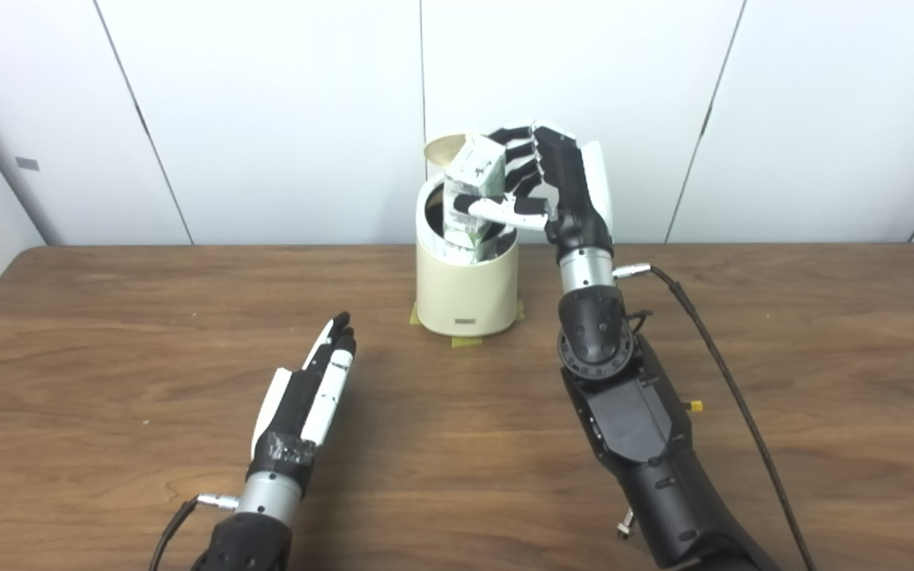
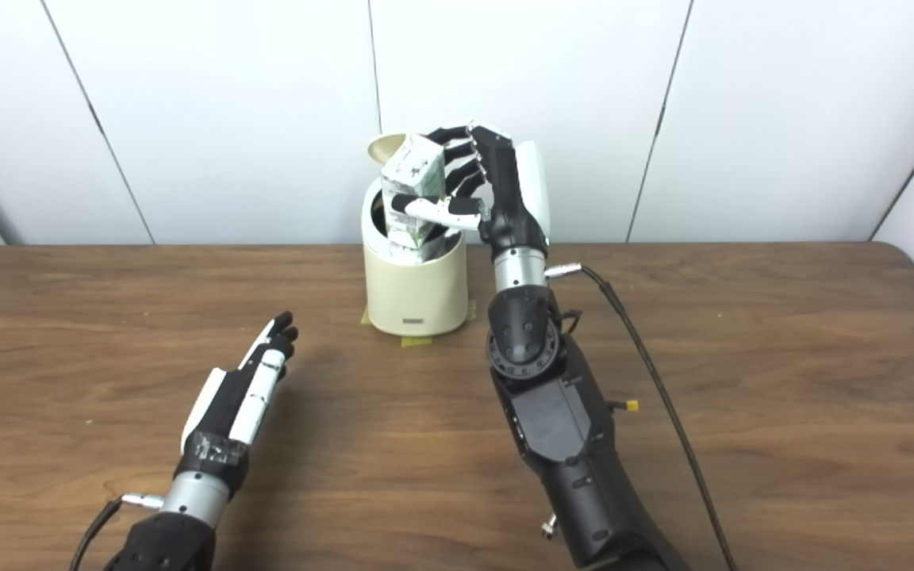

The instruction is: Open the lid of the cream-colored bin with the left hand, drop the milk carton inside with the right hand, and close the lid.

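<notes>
A: Scene, big to small?

B: Wood-grain bench (image 1: 108,333) against white wall panels. Cream-colored bin (image 1: 466,293) sits upright at the back centre of the bench, on bits of yellow-green tape (image 1: 466,342) that show at its base. Its lid (image 1: 443,148) is tipped up at the rear, gold underside facing forward, so the mouth is open.

A: Right robot hand?

B: Right robot hand (image 1: 543,186) is raised at the bin's right side, level with the rim. Fingers (image 1: 514,151) curl round the far side of the milk carton (image 1: 474,168), thumb (image 1: 497,210) pressed across its near face. So it's closed on the carton, pinching it between thumb and fingers.

A: Carton position?

B: Tilted, top leaning right toward the palm. Lower part is already below the rim, inside the bin; upper part sticks out above it. Whether the carton's bottom touches the bin's inside I can't tell.

A: Left robot hand?

B: Left robot hand (image 1: 310,396) is low over the bench, front-left of the bin and well apart from it. Fingers are straight and side by side, pointing toward the bin, holding nothing, touching neither bin nor lid.

A: Anything else?

B: Black cable (image 1: 731,388) runs from the right wrist back along the bench.
</notes>
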Controlling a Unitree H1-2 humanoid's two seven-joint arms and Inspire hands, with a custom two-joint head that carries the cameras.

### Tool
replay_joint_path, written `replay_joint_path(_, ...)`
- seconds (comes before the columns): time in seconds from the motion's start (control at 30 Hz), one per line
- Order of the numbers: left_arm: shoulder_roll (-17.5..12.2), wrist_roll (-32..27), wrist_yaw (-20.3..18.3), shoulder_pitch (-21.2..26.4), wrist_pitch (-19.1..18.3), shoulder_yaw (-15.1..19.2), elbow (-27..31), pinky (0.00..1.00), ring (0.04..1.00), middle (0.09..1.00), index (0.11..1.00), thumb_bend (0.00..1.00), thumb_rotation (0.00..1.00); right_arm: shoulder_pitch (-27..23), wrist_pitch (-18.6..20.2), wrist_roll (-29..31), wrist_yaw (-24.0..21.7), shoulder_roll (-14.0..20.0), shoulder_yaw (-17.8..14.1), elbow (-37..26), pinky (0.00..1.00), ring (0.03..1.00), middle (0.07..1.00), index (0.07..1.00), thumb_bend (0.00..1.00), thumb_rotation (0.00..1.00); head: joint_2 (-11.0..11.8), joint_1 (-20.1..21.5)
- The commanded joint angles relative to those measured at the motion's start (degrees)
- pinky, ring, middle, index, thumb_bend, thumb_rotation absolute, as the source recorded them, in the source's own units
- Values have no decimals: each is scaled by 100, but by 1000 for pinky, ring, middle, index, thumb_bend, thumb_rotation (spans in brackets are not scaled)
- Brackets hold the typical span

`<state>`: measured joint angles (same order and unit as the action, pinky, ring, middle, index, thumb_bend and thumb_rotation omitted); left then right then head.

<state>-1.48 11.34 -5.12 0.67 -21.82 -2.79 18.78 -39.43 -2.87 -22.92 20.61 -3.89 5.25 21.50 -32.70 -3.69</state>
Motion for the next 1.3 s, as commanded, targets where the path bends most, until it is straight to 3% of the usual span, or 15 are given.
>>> replay_joint_path(0.0,-25,25,64,57,133,-35,191,995,982,971,996,435,1000,-486,-469,43,202,-28,-49,-32,291,366,482,531,513,0,-7,-8)
replay_joint_path(0.8,-124,41,58,-297,90,-129,570,979,980,964,989,422,1000,-746,-1631,-156,1022,-18,36,1192,284,381,509,524,500,0,-116,-63)
replay_joint_path(1.27,-132,-80,52,-404,213,-87,616,996,979,962,987,415,1000,-573,-1437,-791,1261,132,367,1252,307,395,518,531,494,0,-196,-56)
